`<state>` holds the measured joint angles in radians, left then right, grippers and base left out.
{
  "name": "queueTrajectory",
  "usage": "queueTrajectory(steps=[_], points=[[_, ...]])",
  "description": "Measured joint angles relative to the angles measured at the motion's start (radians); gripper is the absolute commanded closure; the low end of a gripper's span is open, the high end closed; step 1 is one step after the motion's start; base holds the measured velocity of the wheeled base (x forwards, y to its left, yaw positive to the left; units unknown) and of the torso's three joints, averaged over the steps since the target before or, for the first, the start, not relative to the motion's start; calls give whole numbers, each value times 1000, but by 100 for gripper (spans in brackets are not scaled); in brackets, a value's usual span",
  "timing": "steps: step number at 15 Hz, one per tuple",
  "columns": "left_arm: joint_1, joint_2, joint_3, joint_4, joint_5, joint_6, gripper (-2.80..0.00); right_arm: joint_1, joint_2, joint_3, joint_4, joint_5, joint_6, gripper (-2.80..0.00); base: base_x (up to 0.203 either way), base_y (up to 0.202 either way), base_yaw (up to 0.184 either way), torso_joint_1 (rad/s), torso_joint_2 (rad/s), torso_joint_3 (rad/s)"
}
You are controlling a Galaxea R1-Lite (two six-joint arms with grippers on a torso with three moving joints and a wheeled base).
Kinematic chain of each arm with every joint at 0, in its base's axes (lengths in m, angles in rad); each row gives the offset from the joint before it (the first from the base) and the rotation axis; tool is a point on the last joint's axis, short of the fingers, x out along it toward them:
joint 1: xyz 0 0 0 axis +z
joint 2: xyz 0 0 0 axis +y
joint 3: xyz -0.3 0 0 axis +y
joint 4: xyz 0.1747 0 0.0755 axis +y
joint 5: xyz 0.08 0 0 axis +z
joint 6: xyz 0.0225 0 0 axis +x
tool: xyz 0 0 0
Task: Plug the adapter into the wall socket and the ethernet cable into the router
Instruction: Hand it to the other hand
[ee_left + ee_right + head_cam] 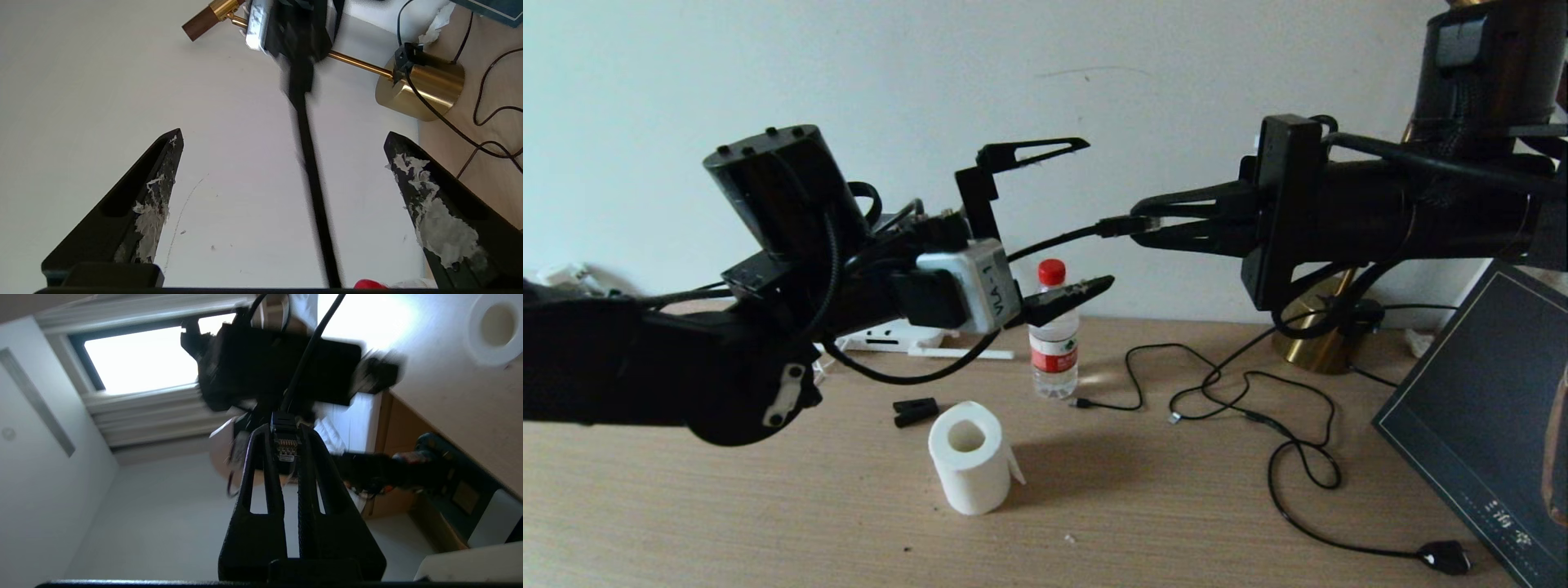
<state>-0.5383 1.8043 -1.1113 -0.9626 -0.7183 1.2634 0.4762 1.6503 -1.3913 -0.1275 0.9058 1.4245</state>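
My right gripper is raised above the table and shut on the ethernet cable's plug. The clear tip lies between the fingers and the black boot sticks out past them. The black ethernet cable runs left from there, passes untouched between the fingers of my open left gripper, and loops down under that wrist. In the left wrist view the cable crosses the gap of the left gripper. The white router lies on the table, partly hidden behind my left arm. Adapter and wall socket are out of view.
On the wooden table stand a white paper roll, a red-capped water bottle and a small black clip. Thin black cables sprawl at the right, by a brass lamp base and a dark framed board.
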Motion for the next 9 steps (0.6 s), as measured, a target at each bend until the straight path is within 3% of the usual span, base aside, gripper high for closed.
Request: queueTrajectory(steps=[9], points=[[-36, -8, -2, -35, 24, -19, -280, -3, -31, 21, -2, 3, 35, 0, 0, 0, 0, 0, 0, 0]])
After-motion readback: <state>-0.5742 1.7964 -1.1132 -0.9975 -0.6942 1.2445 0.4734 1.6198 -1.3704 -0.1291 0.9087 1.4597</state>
